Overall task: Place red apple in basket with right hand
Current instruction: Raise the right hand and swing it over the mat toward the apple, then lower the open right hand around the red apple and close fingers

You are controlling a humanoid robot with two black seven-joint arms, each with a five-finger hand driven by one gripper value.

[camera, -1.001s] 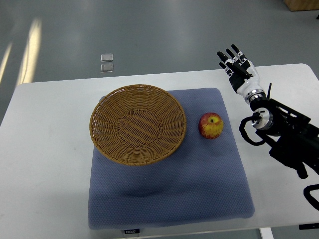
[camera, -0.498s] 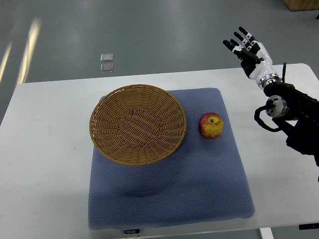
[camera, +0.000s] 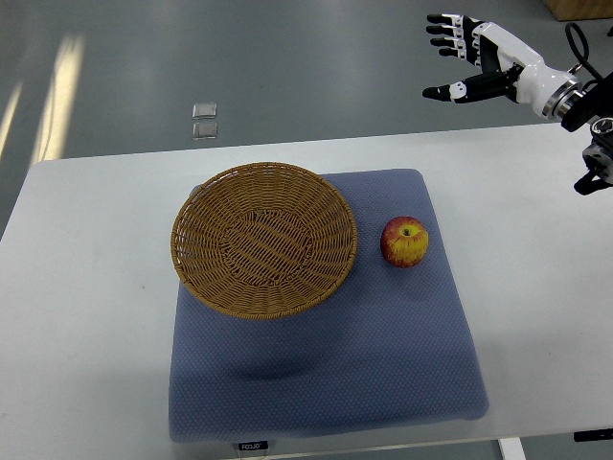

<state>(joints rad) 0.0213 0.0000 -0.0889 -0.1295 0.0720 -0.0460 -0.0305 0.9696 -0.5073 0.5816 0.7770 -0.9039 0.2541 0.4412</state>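
Near edge of frame: blue mat laid on the white surface, nothing held on its lower part.

Mid frame: red apple sits on the mat, stem up, just beside the right rim of the wicker basket, a narrow strip of mat seen between them. Basket is empty. Apple is roundish, so no long axis needs to be matched.

Far, upper right corner: right hand is seen well above and beyond the surface's far edge, fingers spread apart, thumb out, nothing gripped. Palm appears turned toward frame left.

Key relation: apple lies down and to the left of the right hand, well apart from it. Basket is further left again, so hand, apple and basket are lined up roughly right to left. Left arm is not in view; only the right hand is available.

Judged: grasp not yet started; a long reach down-left is needed first.
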